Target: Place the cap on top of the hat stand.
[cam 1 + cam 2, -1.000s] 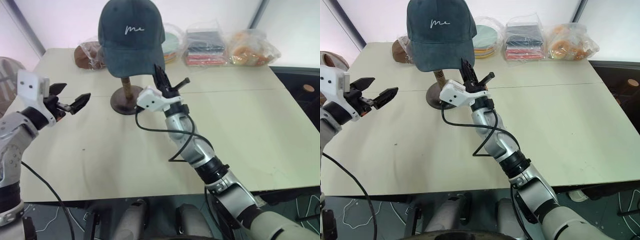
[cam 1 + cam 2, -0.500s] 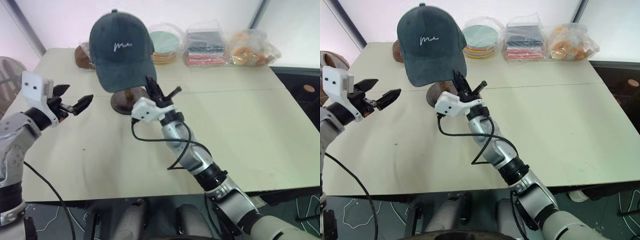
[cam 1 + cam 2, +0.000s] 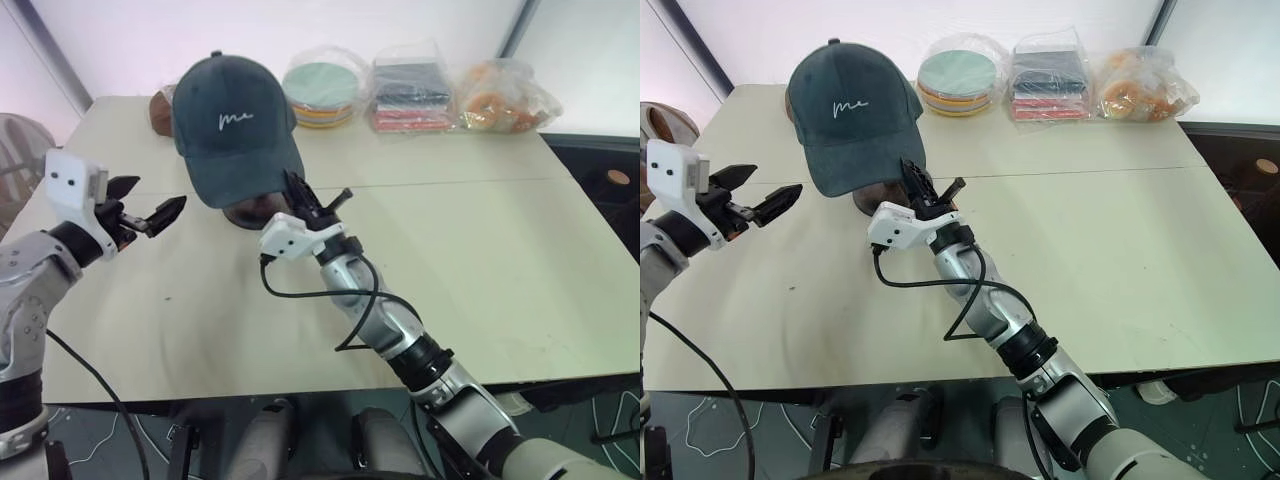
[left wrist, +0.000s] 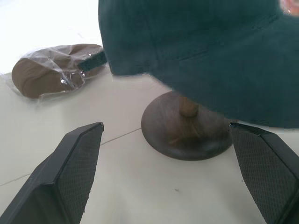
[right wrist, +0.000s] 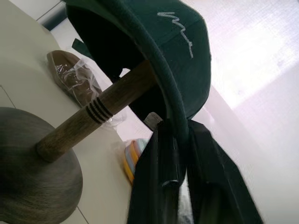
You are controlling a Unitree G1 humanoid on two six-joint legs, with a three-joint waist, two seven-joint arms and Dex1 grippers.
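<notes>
We note the left gripper (image 3: 150,213) hovering with fingers spread and empty left of the stand (image 4: 187,135), the cap (image 3: 235,125) draped over its top, and the right gripper (image 3: 312,197) pinching the brim edge.

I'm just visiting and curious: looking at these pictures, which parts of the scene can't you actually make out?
- Top of the hat stand: the cap covers it in both eye views and the left wrist view.
- Right end effector: the cap's brim sits between its fingers; whether it is gripped is unclear.
- Stacked items in the plastic bags: too small to identify.
- Brown bagged item: wrinkled plastic obscures it.
</notes>
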